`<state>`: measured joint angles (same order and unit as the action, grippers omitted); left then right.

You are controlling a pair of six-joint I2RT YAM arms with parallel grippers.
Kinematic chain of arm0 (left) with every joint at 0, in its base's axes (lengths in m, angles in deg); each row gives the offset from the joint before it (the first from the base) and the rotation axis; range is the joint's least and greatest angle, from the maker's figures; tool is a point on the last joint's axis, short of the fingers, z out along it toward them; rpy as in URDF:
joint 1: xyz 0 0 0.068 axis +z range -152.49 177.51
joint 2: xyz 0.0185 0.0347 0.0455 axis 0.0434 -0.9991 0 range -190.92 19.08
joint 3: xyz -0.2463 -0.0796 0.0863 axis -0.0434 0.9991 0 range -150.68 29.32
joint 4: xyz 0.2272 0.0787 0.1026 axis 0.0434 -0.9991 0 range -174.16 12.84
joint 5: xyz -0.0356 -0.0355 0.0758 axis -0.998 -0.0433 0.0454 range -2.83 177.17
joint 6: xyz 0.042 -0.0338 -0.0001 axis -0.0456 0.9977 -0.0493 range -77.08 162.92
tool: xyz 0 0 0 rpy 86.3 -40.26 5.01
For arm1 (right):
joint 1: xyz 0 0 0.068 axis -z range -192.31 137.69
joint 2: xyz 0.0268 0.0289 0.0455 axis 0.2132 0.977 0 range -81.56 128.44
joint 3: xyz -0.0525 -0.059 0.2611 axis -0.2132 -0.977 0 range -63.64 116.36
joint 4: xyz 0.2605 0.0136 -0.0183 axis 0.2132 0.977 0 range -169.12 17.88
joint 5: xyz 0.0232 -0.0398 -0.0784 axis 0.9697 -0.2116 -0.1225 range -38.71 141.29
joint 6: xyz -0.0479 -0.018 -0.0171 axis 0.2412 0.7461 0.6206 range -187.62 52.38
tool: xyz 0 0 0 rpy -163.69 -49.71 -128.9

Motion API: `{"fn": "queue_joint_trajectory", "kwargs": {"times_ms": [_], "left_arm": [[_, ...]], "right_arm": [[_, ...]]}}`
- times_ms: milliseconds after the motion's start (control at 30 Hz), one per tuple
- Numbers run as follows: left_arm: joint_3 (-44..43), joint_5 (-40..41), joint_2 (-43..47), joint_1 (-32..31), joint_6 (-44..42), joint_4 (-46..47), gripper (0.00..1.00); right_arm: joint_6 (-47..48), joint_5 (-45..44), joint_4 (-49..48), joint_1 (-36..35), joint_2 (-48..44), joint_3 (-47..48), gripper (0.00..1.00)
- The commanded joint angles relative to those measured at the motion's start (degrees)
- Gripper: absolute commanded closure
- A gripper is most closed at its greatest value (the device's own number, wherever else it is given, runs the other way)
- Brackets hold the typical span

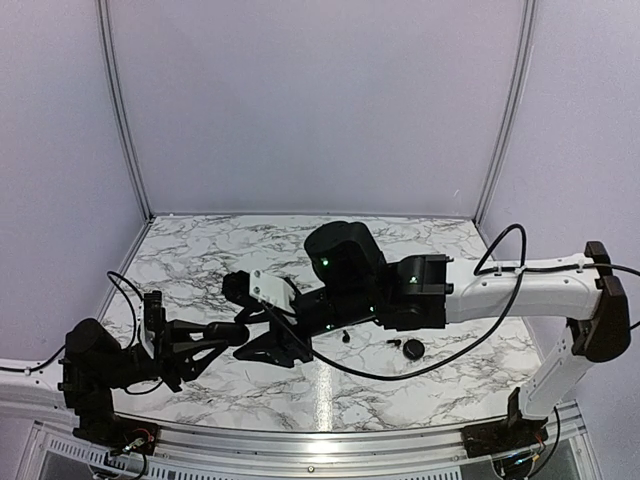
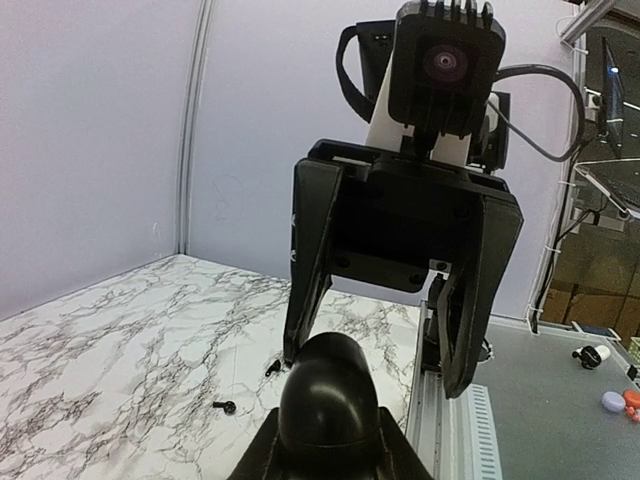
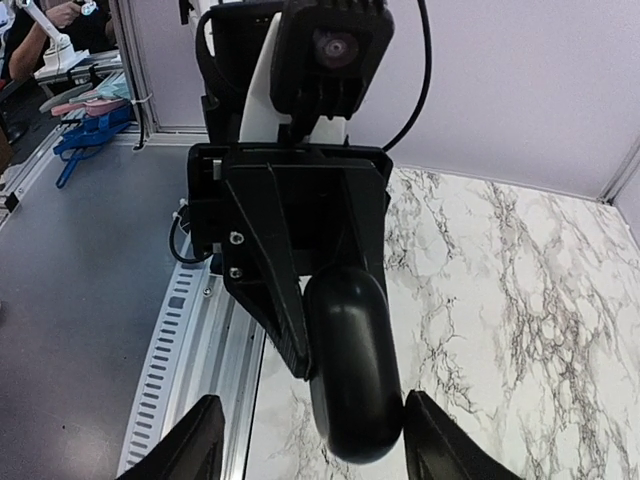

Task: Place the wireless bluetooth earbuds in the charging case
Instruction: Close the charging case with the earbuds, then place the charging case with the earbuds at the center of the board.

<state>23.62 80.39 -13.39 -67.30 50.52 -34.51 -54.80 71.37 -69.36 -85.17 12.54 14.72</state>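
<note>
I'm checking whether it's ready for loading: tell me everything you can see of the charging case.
The charging case is a smooth black oblong pod with rounded ends, plastic-looking and slightly glossy. No open lid or gap shows, so it appears closed. It is held above the marble table, clamped in the left gripper, with one end protruding past the fingers. The right gripper has its open fingers on either side of it. Whether they touch it I cannot tell.

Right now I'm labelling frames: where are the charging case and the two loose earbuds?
Charging case (image 3: 350, 380): right wrist view, middle of its shell.
Near earbud (image 2: 226, 406): left wrist view, its body.
Far earbud (image 2: 272, 367): left wrist view, its body.
</note>
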Motion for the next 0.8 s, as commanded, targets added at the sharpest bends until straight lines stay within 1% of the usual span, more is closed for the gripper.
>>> {"fn": "queue_joint_trajectory", "kwargs": {"times_ms": [0,100,167,233,267,367,433,567,633,700,767], "left_arm": [[-2.2,9.9,-1.9,1.6,3.6,0.7,1.00],[-3.3,15.5,-4.3,2.6,7.1,-1.7,1.00],[-4.7,19.2,-6.5,4.3,10.7,-4.8,1.00],[-6.7,19.5,-9.6,7.6,14.9,-8.7,1.00],[-7.8,18.6,-11.3,9.9,17.0,-10.0,1.00],[-10.5,12.3,-17.8,16.8,22.5,-12.4,1.00],[-12.5,8.0,-22.6,20.2,24.3,-12.5,1.00],[-17.2,-0.5,-34.5,24.8,25.8,-12.4,1.00],[-19.7,-3.1,-39.6,26.5,26.1,-12.4,1.00],[-22.0,-4.9,-43.7,28.2,26.1,-12.4,1.00],[-24.0,-5.9,-47.2,29.5,26.2,-12.4,1.00]], "right_arm": [[-5.0,0.0,-3.3,4.2,-6.0,-4.4,0.37],[-6.8,-4.9,-4.6,6.9,-9.5,-7.6,0.36],[-8.7,-7.5,-6.6,9.1,-11.8,-10.4,0.32],[-11.2,-8.5,-8.6,12.3,-14.0,-13.4,0.30],[-12.2,-9.0,-9.1,13.3,-15.0,-14.7,0.29],[-16.5,-8.8,-11.7,18.1,-17.5,-18.7,0.25],[-18.8,-9.0,-11.8,20.8,-18.8,-20.9,0.24],[-22.8,-8.8,-11.6,25.4,-21.3,-26.3,0.15],[-24.2,-9.5,-11.5,27.1,-23.0,-28.4,0.11],[-25.4,-11.1,-11.1,28.7,-24.8,-30.2,0.03],[-26.4,-12.3,-11.3,30.1,-26.8,-31.9,0.01]]}}
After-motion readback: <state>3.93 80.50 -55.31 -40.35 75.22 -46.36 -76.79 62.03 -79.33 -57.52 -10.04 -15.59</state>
